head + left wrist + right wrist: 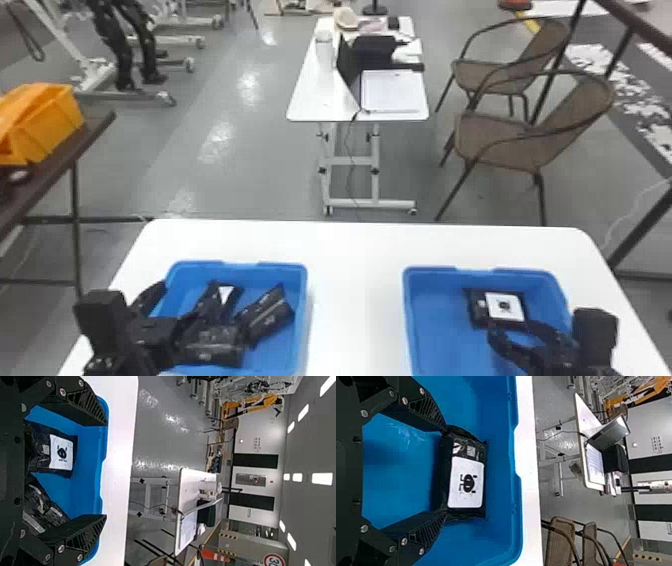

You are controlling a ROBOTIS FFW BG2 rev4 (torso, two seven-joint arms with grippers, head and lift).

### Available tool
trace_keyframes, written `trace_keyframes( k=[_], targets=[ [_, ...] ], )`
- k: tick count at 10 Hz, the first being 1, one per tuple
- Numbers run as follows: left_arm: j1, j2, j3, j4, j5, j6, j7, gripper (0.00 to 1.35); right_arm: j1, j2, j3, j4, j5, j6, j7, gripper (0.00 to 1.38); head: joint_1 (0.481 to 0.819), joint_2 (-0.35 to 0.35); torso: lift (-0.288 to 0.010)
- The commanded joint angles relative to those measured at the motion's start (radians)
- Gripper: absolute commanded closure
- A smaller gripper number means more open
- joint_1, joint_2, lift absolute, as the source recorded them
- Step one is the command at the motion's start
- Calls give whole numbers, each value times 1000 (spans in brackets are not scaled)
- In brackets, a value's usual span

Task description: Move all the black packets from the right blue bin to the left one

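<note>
The room is bright in all three views, with pale light spread widely over the scene. In the head view, whitish glare dapples the grey floor from upper centre down toward middle left, and the white bench across the lower frame looks nearly featureless in the brightness. Glowing ceiling panels line the right side of the left wrist view, while floor reflections gleam left of its centre. In the right wrist view, soft shade darkens the right blue bin just left of the black packet; a faint sheen lies at upper left.
</note>
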Motion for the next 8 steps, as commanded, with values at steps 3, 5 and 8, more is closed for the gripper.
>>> trace_keyframes(
  k=[3, 5, 8],
  targets=[
    [0, -3, 0, 7, 12, -3, -3, 216, -128, -1, 29, 155, 37, -9, 0, 302, 695, 84, 0],
    [3, -3, 3, 15, 32, -3, -3, 219, -198, -11, 29, 264, 41, -7, 0, 302, 695, 87, 0],
    [9, -3, 5, 18, 46, -7, -5, 217, -234, -11, 34, 310, 0, -25, -3, 980, 695, 84, 0]
  ],
)
